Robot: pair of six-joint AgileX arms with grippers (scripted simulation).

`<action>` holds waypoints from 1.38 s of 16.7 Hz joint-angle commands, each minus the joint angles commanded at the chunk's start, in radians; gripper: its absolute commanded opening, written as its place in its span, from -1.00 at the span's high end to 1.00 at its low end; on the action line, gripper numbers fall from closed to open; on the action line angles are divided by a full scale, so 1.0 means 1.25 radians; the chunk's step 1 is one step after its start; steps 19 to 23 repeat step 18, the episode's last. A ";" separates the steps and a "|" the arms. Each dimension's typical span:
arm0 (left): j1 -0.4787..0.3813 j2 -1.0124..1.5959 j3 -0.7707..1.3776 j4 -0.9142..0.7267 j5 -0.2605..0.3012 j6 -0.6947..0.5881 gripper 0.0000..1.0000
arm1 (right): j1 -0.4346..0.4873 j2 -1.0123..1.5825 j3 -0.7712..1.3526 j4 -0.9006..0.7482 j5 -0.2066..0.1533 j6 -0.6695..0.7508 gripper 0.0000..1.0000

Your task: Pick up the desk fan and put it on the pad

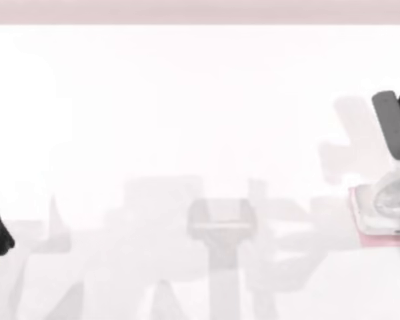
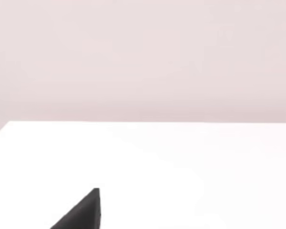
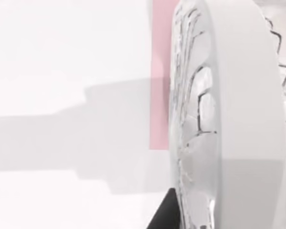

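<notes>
This is a rendered simulation scene, not a lived-in room: a bare, test-bench sort of setup. The table (image 1: 187, 120) is a flat, featureless white surface with soft grey shadows lying across it. Along its far edge runs a plain pale pink backdrop (image 1: 200, 12), which in the left wrist view fills the upper part as an even wall without texture. At the table's right edge a small white desk fan (image 1: 395, 197) stands on a thin pink pad (image 1: 360, 235), the only household-like things here.
</notes>
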 joint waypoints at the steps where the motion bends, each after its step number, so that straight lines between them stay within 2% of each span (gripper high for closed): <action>1: 0.000 0.000 0.000 0.000 0.000 0.000 -1.00 | 0.000 0.000 0.000 0.000 0.000 0.000 0.70; 12: 0.000 0.000 0.000 0.000 0.000 0.000 -1.00 | 0.000 0.000 0.000 0.000 0.000 0.000 -0.96; 23: 0.000 0.000 0.000 0.000 0.000 0.000 -1.00 | 0.000 0.000 0.000 0.000 0.000 0.000 -1.00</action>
